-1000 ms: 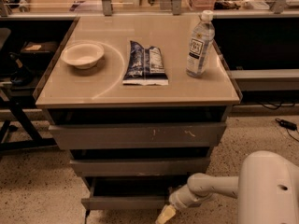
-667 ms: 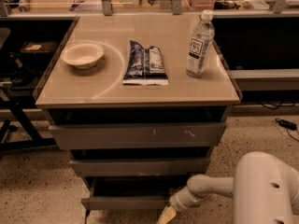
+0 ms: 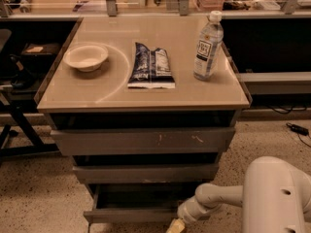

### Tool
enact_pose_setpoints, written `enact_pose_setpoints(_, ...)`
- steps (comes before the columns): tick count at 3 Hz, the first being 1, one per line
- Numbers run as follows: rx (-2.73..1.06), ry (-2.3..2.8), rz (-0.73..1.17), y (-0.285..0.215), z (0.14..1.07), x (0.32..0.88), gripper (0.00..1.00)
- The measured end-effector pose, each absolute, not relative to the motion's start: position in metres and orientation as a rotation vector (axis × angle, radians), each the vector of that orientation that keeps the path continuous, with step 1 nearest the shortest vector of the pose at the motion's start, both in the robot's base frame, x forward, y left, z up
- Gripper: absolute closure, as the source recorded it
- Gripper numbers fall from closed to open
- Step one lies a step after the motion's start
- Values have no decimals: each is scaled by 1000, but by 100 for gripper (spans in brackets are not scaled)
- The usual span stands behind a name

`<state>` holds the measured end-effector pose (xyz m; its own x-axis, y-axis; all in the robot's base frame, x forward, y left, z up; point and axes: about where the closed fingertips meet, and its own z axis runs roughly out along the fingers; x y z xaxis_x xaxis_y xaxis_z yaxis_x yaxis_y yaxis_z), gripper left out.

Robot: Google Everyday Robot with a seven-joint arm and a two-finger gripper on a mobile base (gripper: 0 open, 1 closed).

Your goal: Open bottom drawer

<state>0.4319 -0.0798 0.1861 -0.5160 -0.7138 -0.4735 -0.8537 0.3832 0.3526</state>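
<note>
The end effector (image 3: 176, 225) sits low at the bottom edge of the view, at the tip of the pale arm (image 3: 218, 198); whether it is spread or pressed together cannot be told. Just to its left is the bottom drawer (image 3: 126, 215), lowest of three and partly pulled out, beneath the middle drawer (image 3: 146, 173) and the scratched top drawer (image 3: 143, 141). The desk (image 3: 146, 97) above carries a bowl (image 3: 86, 57), a snack packet (image 3: 151, 66) and an upright water bottle (image 3: 208, 45).

There is one gripper (image 3: 176, 225), low by the right end of the bottom drawer (image 3: 126, 215), which is one of three drawers. Well above it, one cabinet top (image 3: 146, 95) bears one bowl (image 3: 86, 57), one bag (image 3: 151, 65) and one bottle (image 3: 208, 45).
</note>
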Motion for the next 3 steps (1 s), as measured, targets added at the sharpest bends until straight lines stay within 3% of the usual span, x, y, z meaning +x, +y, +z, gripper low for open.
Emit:
enact_pose_setpoints(2,-1388,2405,838,-81,191,428,0)
enact_pose_setpoints(3,-1328,2487,877,-107,212,381,0)
